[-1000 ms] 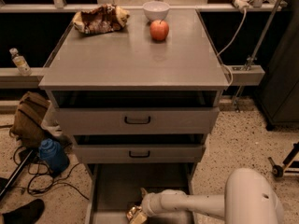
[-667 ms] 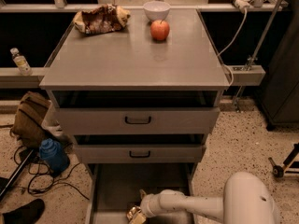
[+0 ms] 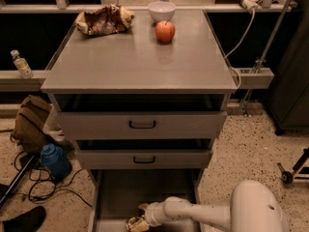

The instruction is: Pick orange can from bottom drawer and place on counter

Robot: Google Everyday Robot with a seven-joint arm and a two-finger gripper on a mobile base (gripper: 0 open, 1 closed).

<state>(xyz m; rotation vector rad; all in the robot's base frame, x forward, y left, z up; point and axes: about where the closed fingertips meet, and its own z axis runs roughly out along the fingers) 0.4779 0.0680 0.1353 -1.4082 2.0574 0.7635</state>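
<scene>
The robot's arm reaches from the lower right into the open bottom drawer, and the gripper sits low over the drawer floor near its front edge. The orange can is right there at the gripper, a gold-orange glint at the bottom of the view. The two are so close together that I cannot tell whether the gripper is wide, narrow, or already closed on the can. A small drink can like this is probably light, with thin walls that would dent under a hard squeeze and a smooth, slippery skin. The best hold is likely across the middle of the round body, with moderate pressure, keeping clear of the tapered ends where it could pop out. The lift then has to clear the two upper drawers, which jut out above. The counter has plenty of bare surface toward its front, well apart from the apple, the bowl and the snack bag at the back.
</scene>
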